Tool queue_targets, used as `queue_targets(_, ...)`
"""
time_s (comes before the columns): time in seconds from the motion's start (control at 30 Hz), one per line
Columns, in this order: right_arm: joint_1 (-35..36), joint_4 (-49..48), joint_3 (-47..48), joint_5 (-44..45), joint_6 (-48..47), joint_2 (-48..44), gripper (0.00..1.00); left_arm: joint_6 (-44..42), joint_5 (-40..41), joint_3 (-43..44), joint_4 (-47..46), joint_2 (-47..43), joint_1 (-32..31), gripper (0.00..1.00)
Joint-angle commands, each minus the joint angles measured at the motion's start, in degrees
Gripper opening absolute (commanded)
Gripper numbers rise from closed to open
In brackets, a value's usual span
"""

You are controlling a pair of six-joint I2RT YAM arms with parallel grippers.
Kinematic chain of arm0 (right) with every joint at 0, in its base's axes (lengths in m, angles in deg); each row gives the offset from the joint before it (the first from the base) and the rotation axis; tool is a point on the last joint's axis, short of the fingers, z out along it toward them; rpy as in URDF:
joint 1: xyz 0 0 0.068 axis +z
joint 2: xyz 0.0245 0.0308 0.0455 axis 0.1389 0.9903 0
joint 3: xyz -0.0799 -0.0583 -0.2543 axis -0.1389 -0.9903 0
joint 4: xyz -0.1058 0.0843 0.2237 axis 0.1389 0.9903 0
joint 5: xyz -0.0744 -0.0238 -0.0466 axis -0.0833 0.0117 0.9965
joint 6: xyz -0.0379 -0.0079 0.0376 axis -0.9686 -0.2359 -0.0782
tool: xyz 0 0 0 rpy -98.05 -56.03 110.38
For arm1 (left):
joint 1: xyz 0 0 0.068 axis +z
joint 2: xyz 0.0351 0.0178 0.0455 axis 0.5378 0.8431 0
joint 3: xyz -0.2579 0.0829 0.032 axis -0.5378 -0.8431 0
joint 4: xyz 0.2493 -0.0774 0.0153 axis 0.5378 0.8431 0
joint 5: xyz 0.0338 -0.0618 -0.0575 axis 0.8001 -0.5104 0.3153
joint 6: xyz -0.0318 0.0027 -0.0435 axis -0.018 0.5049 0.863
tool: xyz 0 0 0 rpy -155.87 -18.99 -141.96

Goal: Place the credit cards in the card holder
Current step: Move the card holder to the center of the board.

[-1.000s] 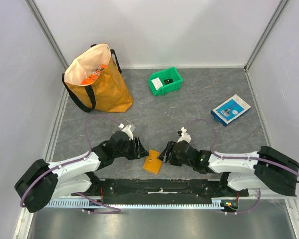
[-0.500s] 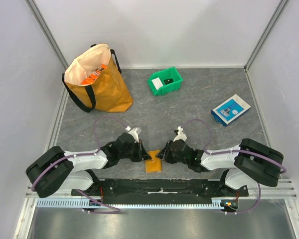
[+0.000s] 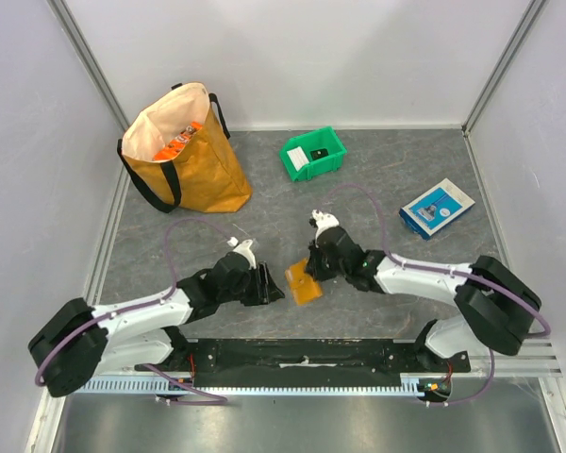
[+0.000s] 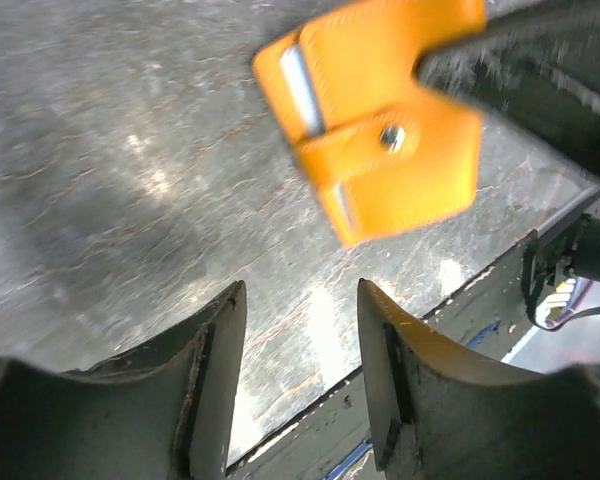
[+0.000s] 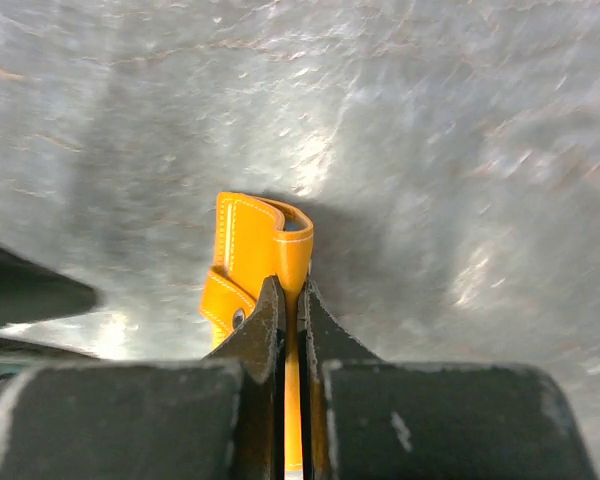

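Our right claw (image 5: 291,312) is clenched on one edge of the orange card holder (image 5: 252,240), which sits near the middle of the near edge of the worktop (image 3: 377,203). Our left claw (image 4: 300,325) stands released just beside it, grasping nothing. Two credit cards (image 3: 299,161) lie in the green bin (image 3: 332,167) toward the far edge.

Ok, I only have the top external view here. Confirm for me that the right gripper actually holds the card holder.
Observer: In the right wrist view, the right gripper is shut on the card holder, which is pinched edge-on in its jaws.
Operator: Now report the left gripper.
Observer: In the left wrist view, the left gripper is open with nothing between its jaws. The card holder sits beyond them, untouched.
Operator: Check the snap tab.
Observer: The snap tab lies across the folded card holder, so it looks closed.
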Motion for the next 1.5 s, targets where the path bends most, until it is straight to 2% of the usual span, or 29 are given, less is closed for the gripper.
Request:
queue_targets(0.0, -5.5, 11.5, 9.1, -11.1, -28.3, 6.6, 0.01, -2.4, 7.8, 1.9, 11.6, -6.6, -0.1, 0.56)
queue_targets(0.13, -7.5, 27.7, 27.5, -20.3, -43.5, 20.4, 0.11, -3.1, 10.7, 2.8, 17.4, -10.3, -0.2, 0.57)
queue_targets(0.17, -7.9, 30.9, 30.7, -23.6, -46.4, 23.3, 0.18, -3.1, 11.3, 3.1, 18.5, -11.0, -0.1, 0.58)
queue_targets(0.27, -8.6, 37.1, 39.0, -27.2, -53.3, 29.9, 0.53, -3.6, 13.7, 4.0, 21.6, -13.3, -0.1, 0.61)
queue_targets(0.3, -8.6, 38.5, 40.5, -26.8, -55.0, 30.9, 0.62, -3.7, 14.5, 4.3, 22.5, -14.0, -0.1, 0.63)
queue_targets(0.4, -9.8, 38.2, 40.7, -22.8, -53.3, 28.9, 0.68, -3.9, 17.2, 5.0, 24.7, -15.1, -0.1, 0.7)
queue_targets(0.5, -11.7, 30.9, 35.1, -19.3, -44.2, 21.7, 0.73, -4.6, 19.9, 5.6, 24.8, -14.9, 0.1, 0.78)
queue_targets(0.67, -11.7, 16.3, 20.3, -21.9, -28.5, 9.7, 0.75, -8.8, 17.9, 9.7, 19.5, -7.5, 2.5, 0.85)
queue_targets(0.77, -11.7, 12.8, 12.4, -16.0, -19.1, 4.8, 0.77, -11.9, 13.2, 13.7, 16.1, -0.6, 5.5, 0.86)
queue_targets(0.9, -11.7, 5.4, 2.4, -13.6, 0.1, -0.6, 0.73, -14.9, 8.6, 16.9, 10.0, 5.4, 7.8, 0.86)
queue_targets(1.0, -11.1, -5.2, -5.5, -12.6, 12.8, -3.9, 0.7, -16.4, 3.1, 19.1, 7.0, 10.9, 9.4, 0.86)
queue_targets(1.1, -11.0, -9.0, -7.7, -10.4, 16.3, -4.6, 0.7, -17.0, -0.4, 20.9, 5.6, 16.0, 9.7, 0.83)
queue_targets(1.23, -11.0, -8.2, -3.3, -11.3, 12.0, -0.3, 0.63, -16.3, -5.2, 19.2, 1.4, 20.9, 9.8, 0.66)
queue_targets(1.3, -11.1, -8.0, -0.7, -12.9, 9.7, 2.5, 0.56, -15.3, -7.0, 17.0, -1.3, 22.0, 9.6, 0.45)
queue_targets(1.37, -11.4, -7.7, 1.6, -14.2, 6.7, 4.7, 0.51, -13.5, -8.3, 14.1, -4.0, 21.8, 9.6, 0.32)
queue_targets(1.47, -11.7, -6.3, 4.9, -16.6, 1.3, 7.8, 0.47, -9.6, -7.6, 8.7, -6.4, 17.6, 8.7, 0.22)
